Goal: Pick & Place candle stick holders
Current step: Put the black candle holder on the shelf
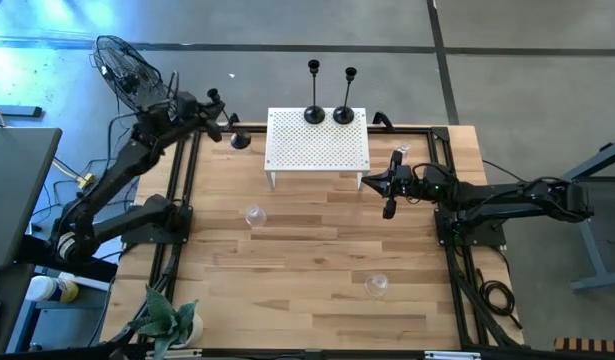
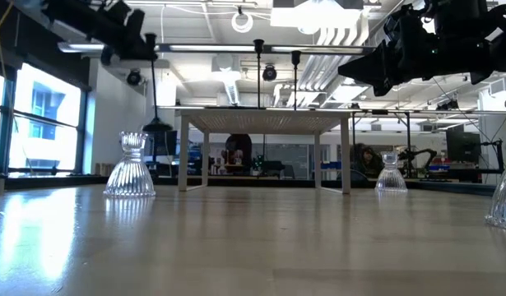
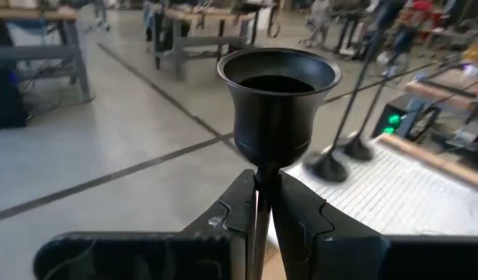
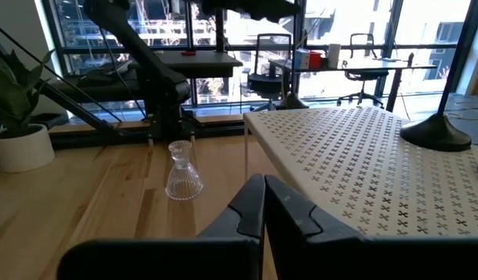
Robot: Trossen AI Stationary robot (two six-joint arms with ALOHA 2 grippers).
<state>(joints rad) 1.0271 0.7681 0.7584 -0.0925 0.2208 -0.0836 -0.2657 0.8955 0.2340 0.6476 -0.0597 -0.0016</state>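
Observation:
Two black candlesticks (image 1: 314, 113) (image 1: 344, 115) stand on their round bases at the far edge of the white perforated stand (image 1: 317, 150). My left gripper (image 1: 224, 126) is shut on the third black candlestick (image 1: 239, 139), off the stand's far left corner. Its cup (image 3: 277, 93) rises above the fingers. In the low view its base (image 2: 156, 127) hangs in the air, clear of the table. My right gripper (image 1: 390, 195) is shut and empty, in the air just right of the stand; it also shows in its own wrist view (image 4: 263, 206). My left gripper pinches the candlestick's thin stem (image 3: 259, 194) between its two fingers, just below the cup. The fingers come roughly level from the table's left and lie across the stem. The candlestick stands upright in the hold, its base lifted clear of the table.
Three clear glass holders stand on the wooden table: one left of centre (image 1: 254, 215), one near the front (image 1: 376, 285), one by the stand's right side (image 1: 402, 152). A potted plant (image 1: 172, 320) sits at the near left corner. A fan (image 1: 127, 65) stands beyond the far left corner.

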